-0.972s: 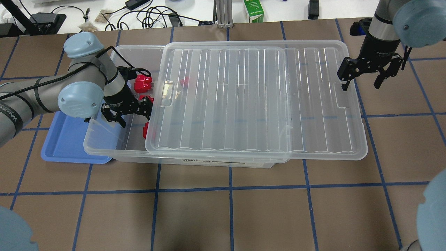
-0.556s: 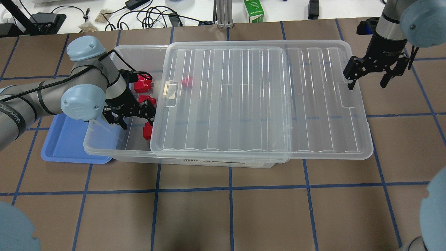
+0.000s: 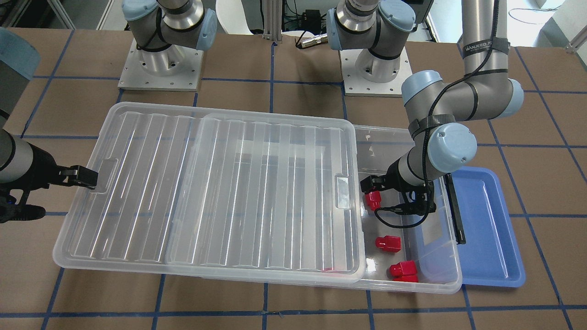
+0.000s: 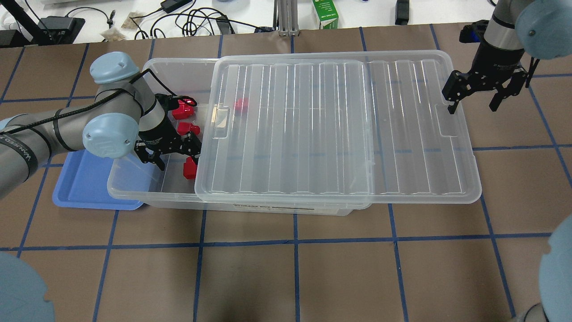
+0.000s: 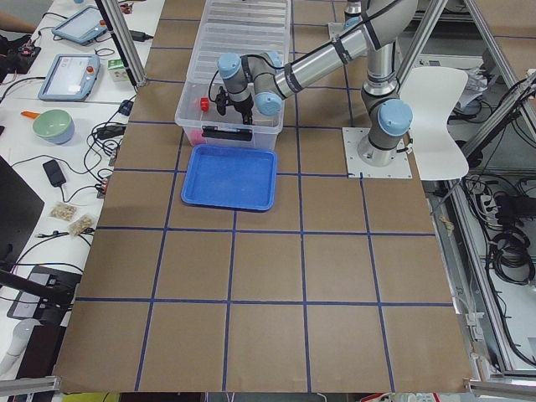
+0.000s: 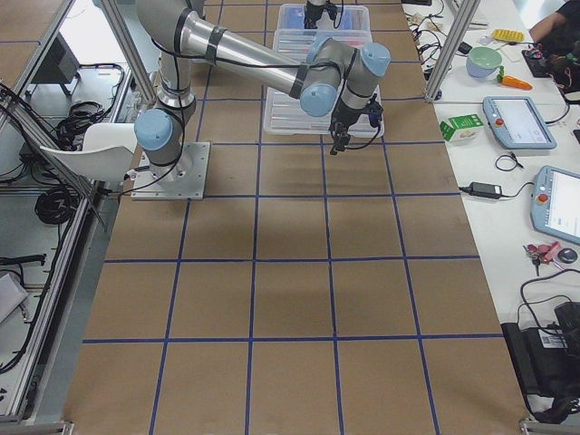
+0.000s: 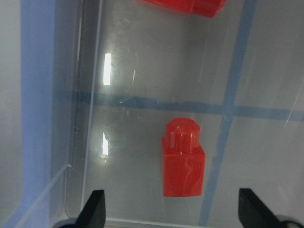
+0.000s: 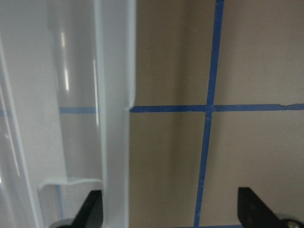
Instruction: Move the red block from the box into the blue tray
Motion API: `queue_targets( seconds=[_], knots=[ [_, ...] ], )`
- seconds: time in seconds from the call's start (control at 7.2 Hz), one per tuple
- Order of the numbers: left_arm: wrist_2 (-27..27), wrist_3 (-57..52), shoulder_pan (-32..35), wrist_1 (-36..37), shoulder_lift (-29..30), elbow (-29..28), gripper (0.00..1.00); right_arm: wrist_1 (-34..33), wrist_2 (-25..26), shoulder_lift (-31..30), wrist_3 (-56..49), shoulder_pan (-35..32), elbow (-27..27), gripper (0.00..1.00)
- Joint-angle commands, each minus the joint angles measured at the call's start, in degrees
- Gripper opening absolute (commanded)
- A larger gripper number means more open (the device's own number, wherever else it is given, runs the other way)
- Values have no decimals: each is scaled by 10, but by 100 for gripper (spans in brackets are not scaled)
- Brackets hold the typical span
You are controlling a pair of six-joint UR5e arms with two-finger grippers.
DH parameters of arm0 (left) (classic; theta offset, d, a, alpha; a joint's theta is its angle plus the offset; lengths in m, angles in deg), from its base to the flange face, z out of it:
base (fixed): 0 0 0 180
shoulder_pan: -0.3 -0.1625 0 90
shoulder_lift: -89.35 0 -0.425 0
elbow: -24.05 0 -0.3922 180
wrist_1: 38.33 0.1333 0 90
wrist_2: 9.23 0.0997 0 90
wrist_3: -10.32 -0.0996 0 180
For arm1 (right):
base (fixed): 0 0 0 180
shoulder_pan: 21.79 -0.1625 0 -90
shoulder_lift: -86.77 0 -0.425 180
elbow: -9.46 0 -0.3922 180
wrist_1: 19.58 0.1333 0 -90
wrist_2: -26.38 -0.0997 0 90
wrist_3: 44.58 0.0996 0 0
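front-facing: the left arm point(image 3: 458, 98) folds down at the elbow, its left gripper point(image 3: 377, 187) lowered inside the uncovered end of the box point(image 3: 451, 256), just above a red block point(image 3: 372, 200); a band point(image 3: 485, 46) on the upright tube reads roughly "wanjeed". the blue tray point(image 3: 488, 220) sits just beside that end. overhead: the right gripper point(image 4: 473, 103) hangs spread at the lid's point(image 4: 290, 129) far edge; the label point(image 4: 268, 207) on the box's side is too small to read. left wrist: fingertips wide apart, the red block lying untouched on the box floor between them. right wrist: fingertips apart, one at the lid's rim.
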Motion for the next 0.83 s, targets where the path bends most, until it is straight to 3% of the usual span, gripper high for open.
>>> queue_targets(
  seconds=[0.0, 0.69],
  knots=[
    [0, 11, 1, 1, 3, 7, 98, 0, 13, 0, -7, 0, -1, 100],
    [-8, 14, 3, 13, 18, 14, 98, 9, 4, -29, 5, -2, 17, 100]
  ],
)
